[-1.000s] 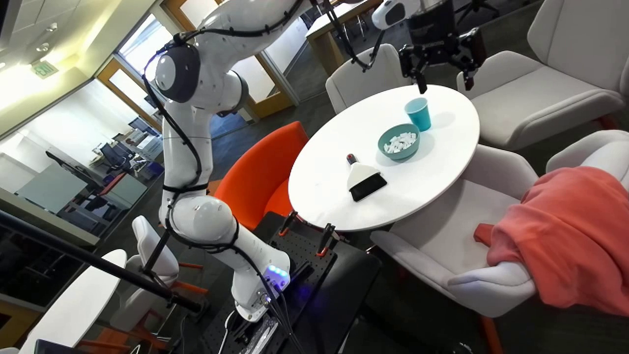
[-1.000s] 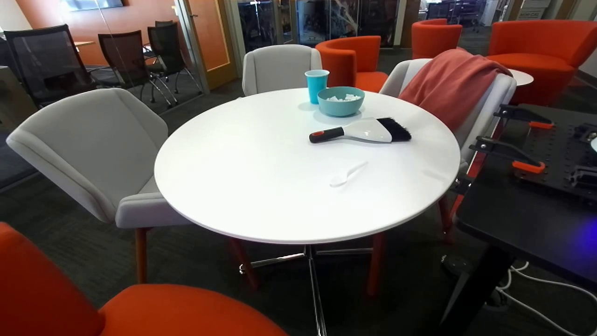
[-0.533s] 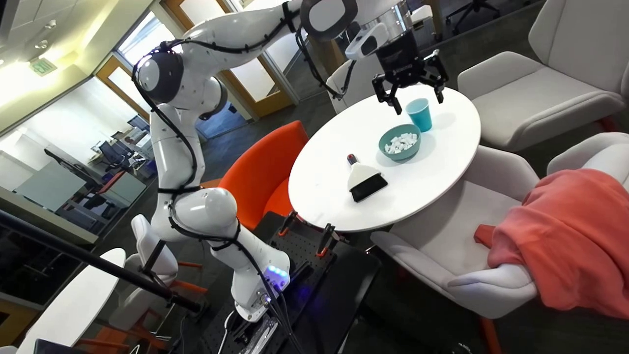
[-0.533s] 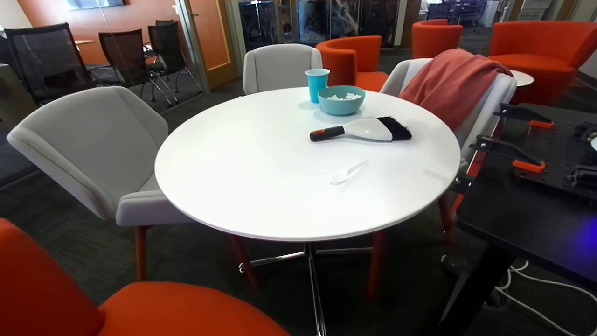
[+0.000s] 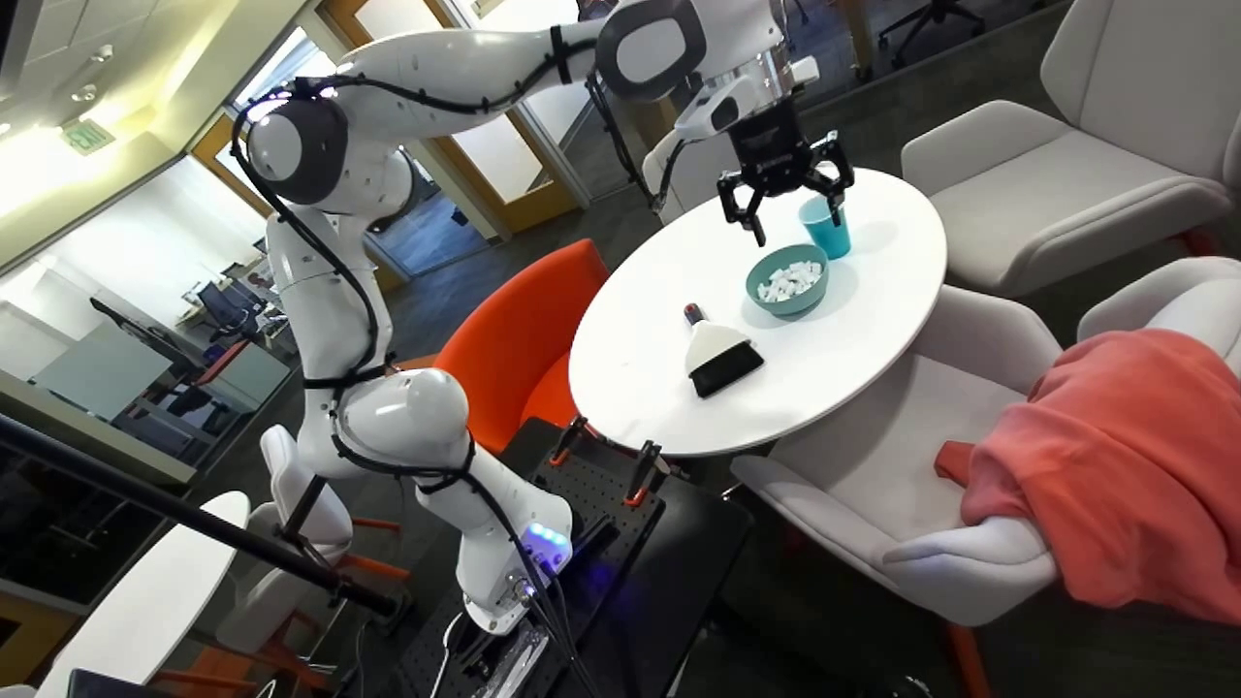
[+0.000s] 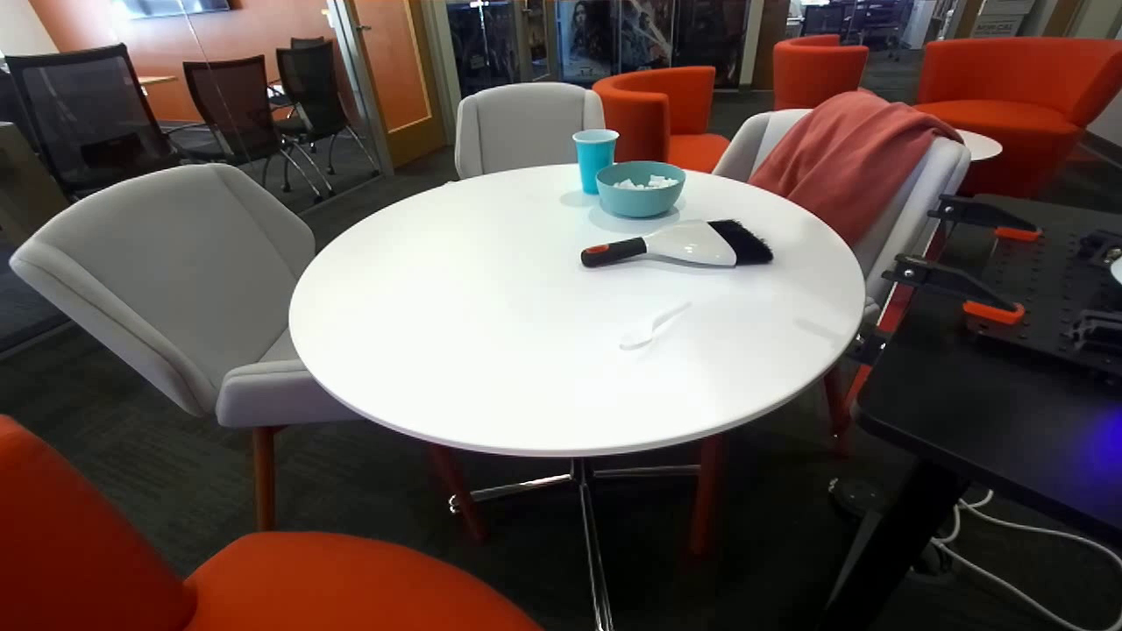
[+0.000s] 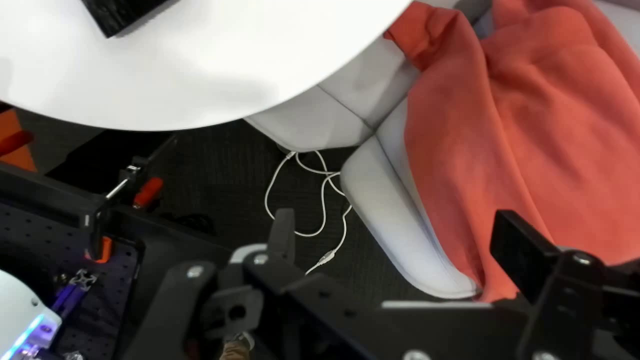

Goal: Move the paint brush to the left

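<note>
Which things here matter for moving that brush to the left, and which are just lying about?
For the job:
brush, not gripped yet
robot fingers, open and empty

Just lying about:
blue cup
teal bowl
white bits inside the bowl
white spoon
red cloth

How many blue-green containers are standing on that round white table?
2. One is the cup; the other is the bowl beside it, between cup and brush. Both exterior views show just these two; none seems hidden.
</note>
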Controlling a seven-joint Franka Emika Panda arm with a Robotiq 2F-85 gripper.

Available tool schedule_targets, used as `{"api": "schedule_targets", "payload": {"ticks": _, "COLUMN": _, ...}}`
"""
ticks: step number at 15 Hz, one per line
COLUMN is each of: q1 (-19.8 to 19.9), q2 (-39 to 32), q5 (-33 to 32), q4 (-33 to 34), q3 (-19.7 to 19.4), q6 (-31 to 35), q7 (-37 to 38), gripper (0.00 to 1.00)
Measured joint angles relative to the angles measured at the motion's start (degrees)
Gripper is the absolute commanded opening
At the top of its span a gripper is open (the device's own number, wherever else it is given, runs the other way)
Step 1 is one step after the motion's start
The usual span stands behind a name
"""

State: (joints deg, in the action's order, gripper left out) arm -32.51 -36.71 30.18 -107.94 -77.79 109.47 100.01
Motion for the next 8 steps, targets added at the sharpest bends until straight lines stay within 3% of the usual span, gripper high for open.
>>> {"api": "schedule_targets", "payload": {"ticks": 5, "q1": -8.5, "q2": 11.8, "q5": -11.7, "q4": -12.3, "q3": 9.6, "q6": 8.0, "q7": 0.6, "gripper": 1.0}}
{"api": "schedule_targets", "payload": {"ticks": 8, "q1": -10.2, "q2": 18.6, "q5": -19.2, "q4": -20.6, "q3": 17.6, "q6": 14.8, "q7": 1.1, "gripper": 1.0}}
